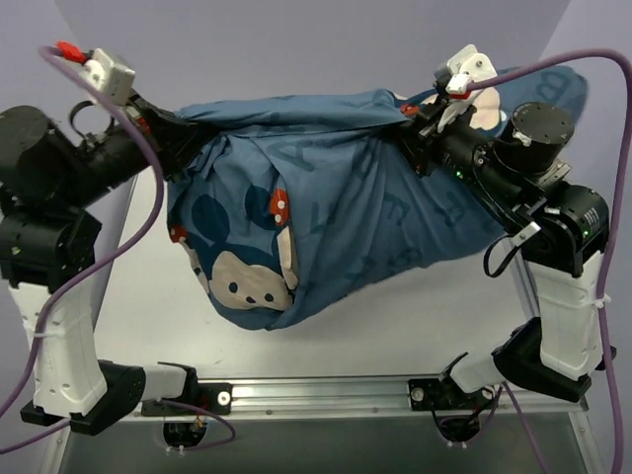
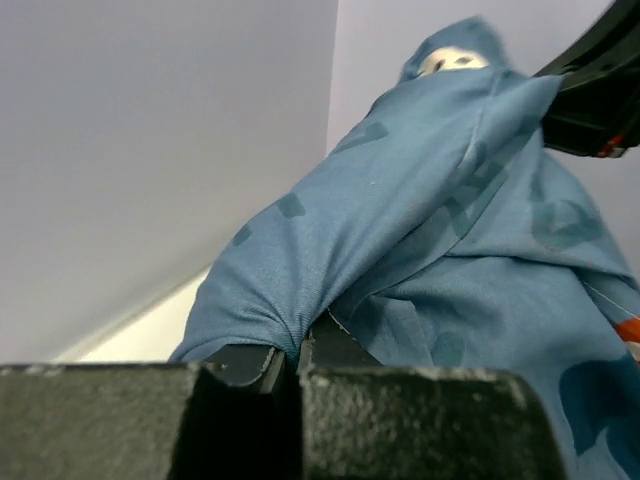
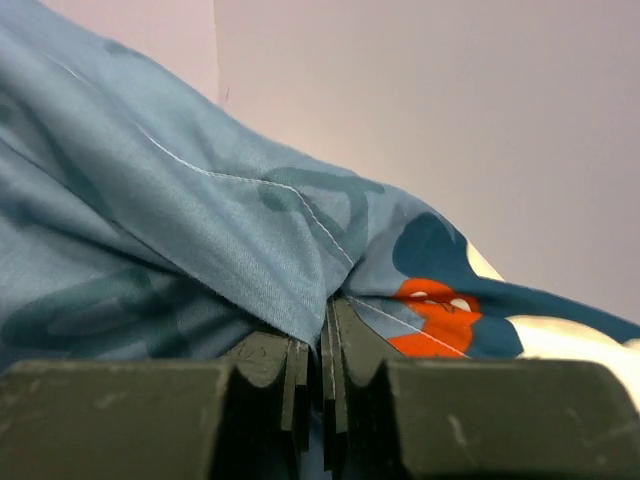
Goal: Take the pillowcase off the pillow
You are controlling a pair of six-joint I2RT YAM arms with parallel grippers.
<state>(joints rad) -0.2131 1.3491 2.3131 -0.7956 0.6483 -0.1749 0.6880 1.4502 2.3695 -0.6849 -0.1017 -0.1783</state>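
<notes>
Seen from above, one blue pillowcase (image 1: 336,197) is stretched over the single white table (image 1: 395,326), pale lilac walls (image 1: 296,39) behind. Left wrist: the left gripper (image 2: 290,365) is clamped on a bunched fold at the left. Right wrist: the right gripper (image 3: 318,365) is pinched tight on a seamed edge partway along the cloth.

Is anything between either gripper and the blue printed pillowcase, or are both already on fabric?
Nothing visible stands between. The left gripper is shut on a bunched fold of the soft blue printed pillowcase, the right gripper on another fold. The white pillow does not show.
</notes>
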